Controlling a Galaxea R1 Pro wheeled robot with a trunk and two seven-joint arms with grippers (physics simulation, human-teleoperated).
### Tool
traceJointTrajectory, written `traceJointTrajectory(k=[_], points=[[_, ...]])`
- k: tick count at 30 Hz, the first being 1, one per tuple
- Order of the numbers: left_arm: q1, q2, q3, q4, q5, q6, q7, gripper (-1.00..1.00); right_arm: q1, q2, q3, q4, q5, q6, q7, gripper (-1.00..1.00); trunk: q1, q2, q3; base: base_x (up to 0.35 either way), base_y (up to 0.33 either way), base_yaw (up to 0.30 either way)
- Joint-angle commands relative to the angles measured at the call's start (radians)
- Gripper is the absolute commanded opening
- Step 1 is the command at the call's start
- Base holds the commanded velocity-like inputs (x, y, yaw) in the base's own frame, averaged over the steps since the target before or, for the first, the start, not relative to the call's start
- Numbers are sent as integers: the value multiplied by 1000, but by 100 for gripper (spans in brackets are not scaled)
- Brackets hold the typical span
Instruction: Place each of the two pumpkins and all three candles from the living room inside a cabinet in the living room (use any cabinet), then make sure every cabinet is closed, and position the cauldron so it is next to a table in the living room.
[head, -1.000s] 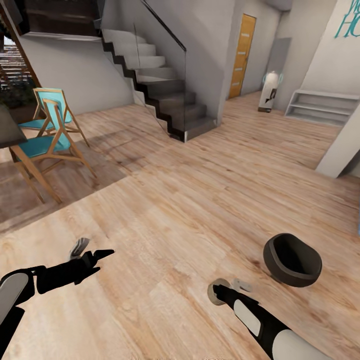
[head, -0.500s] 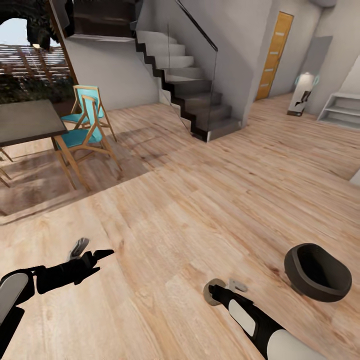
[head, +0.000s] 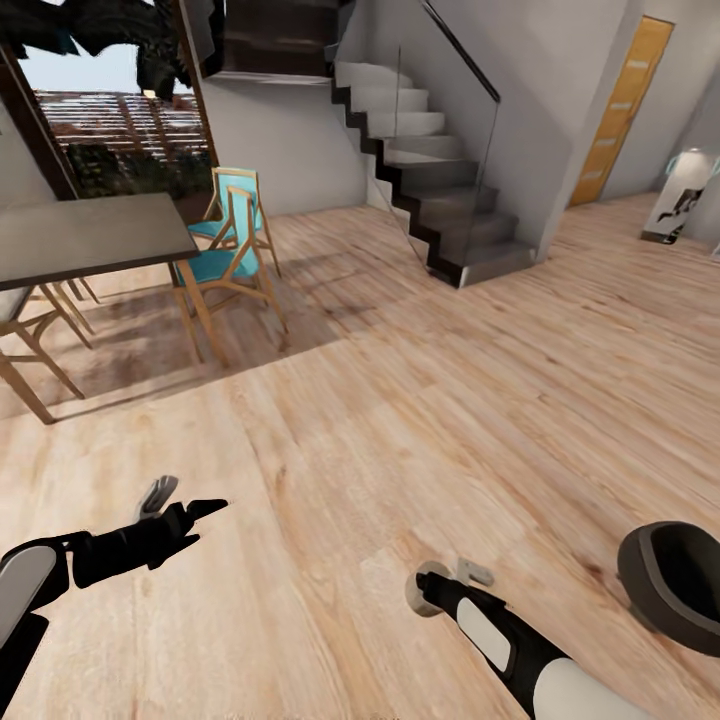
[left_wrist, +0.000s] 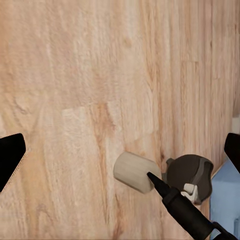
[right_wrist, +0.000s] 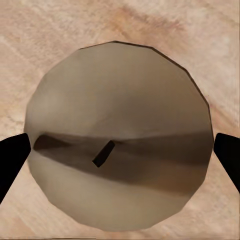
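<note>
My right gripper (head: 445, 585) is shut on a beige candle (head: 425, 590), held low over the wood floor. The right wrist view looks straight at the candle's round end (right_wrist: 120, 135) with its dark wick, a black finger (right_wrist: 12, 160) on either side of it. The black-grey cauldron (head: 675, 585) sits on the floor to the right of that arm, cut by the picture's edge. In the left wrist view the candle (left_wrist: 134, 171) and the cauldron (left_wrist: 190, 172) lie close together. My left gripper (head: 180, 505) hangs open and empty at lower left. Pumpkins, cabinet and the living-room table are out of view.
A dark dining table (head: 90, 235) with teal-seated wooden chairs (head: 225, 265) stands at the left. A staircase (head: 440, 190) with a glass rail rises at the back, an orange door (head: 625, 110) beyond it. Open wood floor (head: 400, 400) spreads through the middle.
The whole view has swung left: the cauldron slid toward the right edge and the dining table came into view. Both arms keep their pose, the candle still held.
</note>
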Motion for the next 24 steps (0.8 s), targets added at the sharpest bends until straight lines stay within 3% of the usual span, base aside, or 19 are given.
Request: traceJointTrajectory(k=[1,24], points=[[-1,0,0,0,10,3,10,100,0,-2,7,-5,-6,3,-8,-100,0,0,-1,-83,0,291],[-1,0,-1,0,6,3,11,100,0,-1,8,-14,-4,6,-5,-100,0,0,-1,-17,0,291]])
